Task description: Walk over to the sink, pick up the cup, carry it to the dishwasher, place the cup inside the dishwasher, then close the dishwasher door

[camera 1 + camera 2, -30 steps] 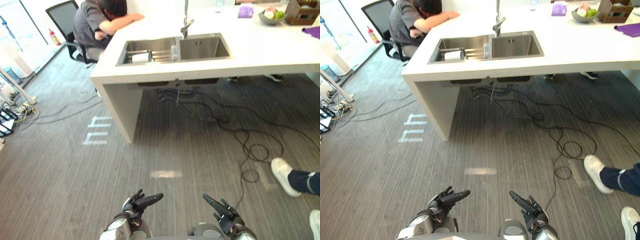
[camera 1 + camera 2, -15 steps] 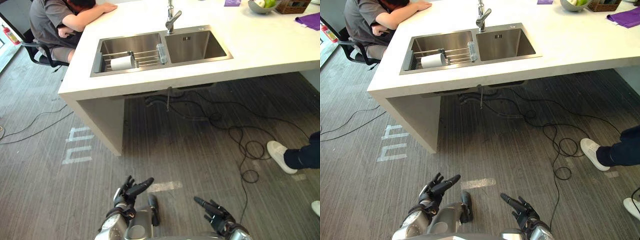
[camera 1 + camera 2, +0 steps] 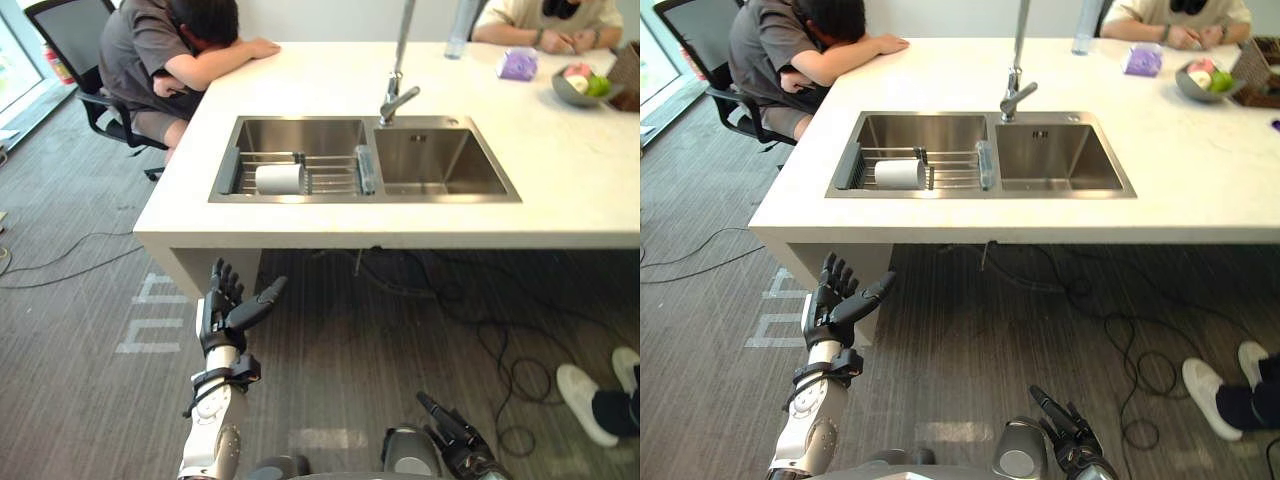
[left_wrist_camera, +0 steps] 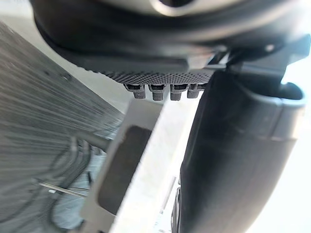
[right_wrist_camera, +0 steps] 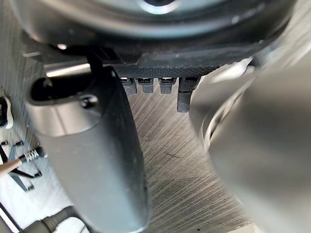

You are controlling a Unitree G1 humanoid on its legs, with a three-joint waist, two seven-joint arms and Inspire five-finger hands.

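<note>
The cup [image 3: 279, 179] is a white cylinder lying on its side on the wire rack in the left basin of the steel sink [image 3: 365, 198]. The sink is set into a white counter [image 3: 400, 222]. My left hand [image 3: 222, 310] is raised in front of the counter's near left corner, below its edge, fingers straight and spread, holding nothing. My right hand [image 3: 455, 440] hangs low over the floor, fingers straight, also holding nothing. In the left wrist view the thumb [image 4: 233, 160] points along the counter's front edge.
A person [image 3: 160, 50] slumps over the counter's far left corner on a black chair. Another person's arms [image 3: 545, 22] rest at the far right. A tap [image 3: 397, 100] stands behind the sink, a fruit bowl [image 3: 578, 86] at the right. Cables [image 3: 500, 350] and a person's shoe [image 3: 585, 400] lie on the floor.
The camera has come closer to the counter and the whole picture has shifted. My left hand has risen from low by my body to just under the counter's edge. The right hand stays low.
</note>
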